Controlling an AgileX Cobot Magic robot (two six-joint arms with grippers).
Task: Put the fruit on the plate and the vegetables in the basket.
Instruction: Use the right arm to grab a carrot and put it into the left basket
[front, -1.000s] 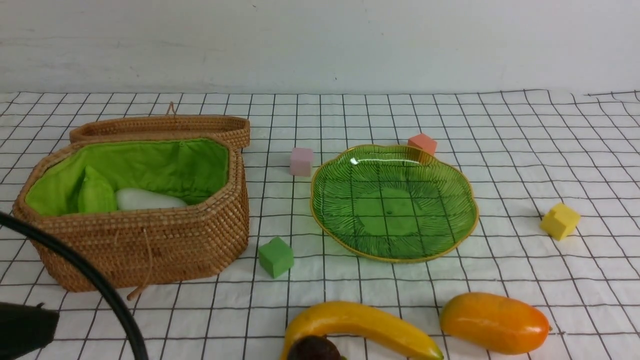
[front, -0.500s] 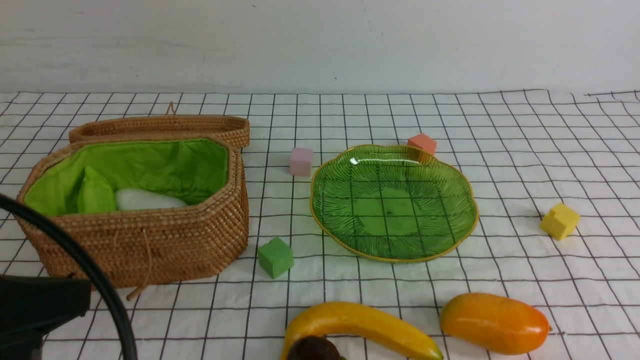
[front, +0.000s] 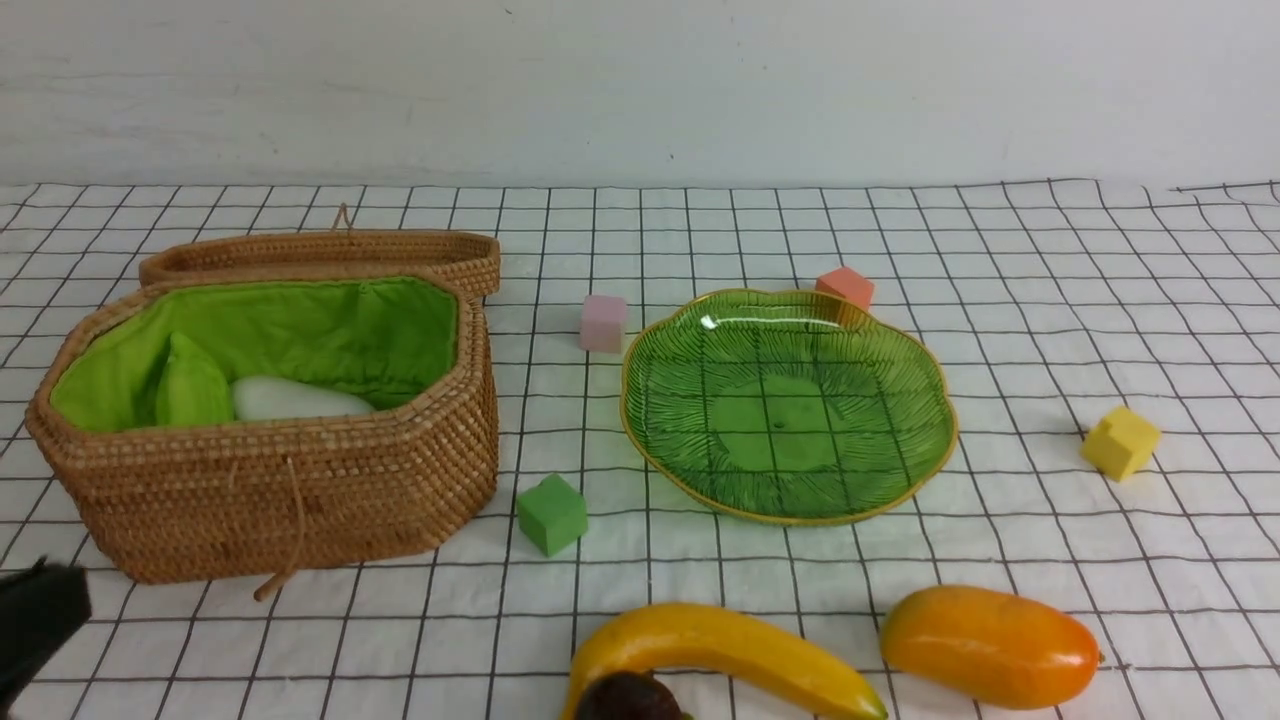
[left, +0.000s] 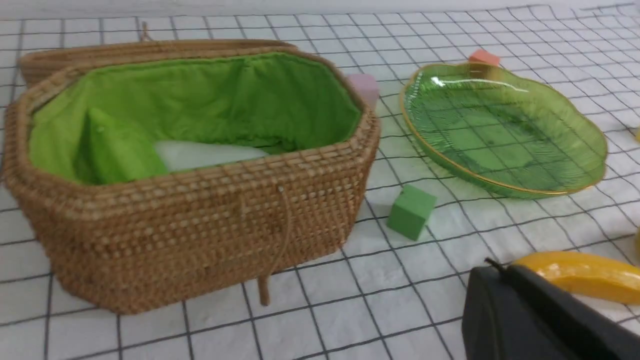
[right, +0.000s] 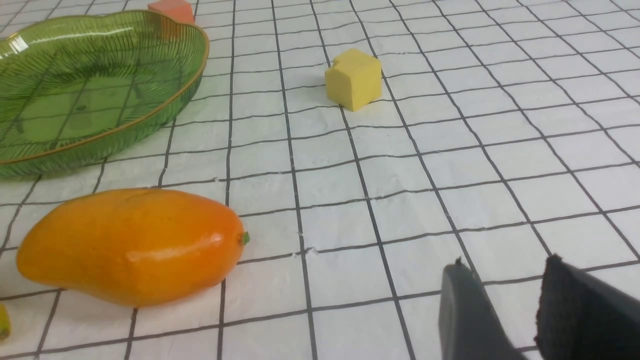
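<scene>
The wicker basket (front: 290, 490) stands open at the left; inside lie a green vegetable piece (front: 190, 385) and the white radish (front: 295, 398); the other vegetables are hidden. The green plate (front: 790, 400) is empty. The banana (front: 720, 650), the maroon ball (front: 630, 698) and the mango (front: 990, 645) lie at the front edge. My left gripper (front: 35, 620) is raised at the front left, in front of the basket, shut and empty (left: 500, 270). My right gripper (right: 505, 262) is open and empty over bare cloth, apart from the mango (right: 130, 245).
Foam cubes lie on the checked cloth: green (front: 550, 513) between basket and plate, pink (front: 603, 322) and orange (front: 845, 287) behind the plate, yellow (front: 1120, 441) at the right. The basket's lid (front: 320, 255) hangs open behind it.
My left arm turned beside the basket, near the lower left edge. Its black cable has left the view. Nothing on the table moved.
</scene>
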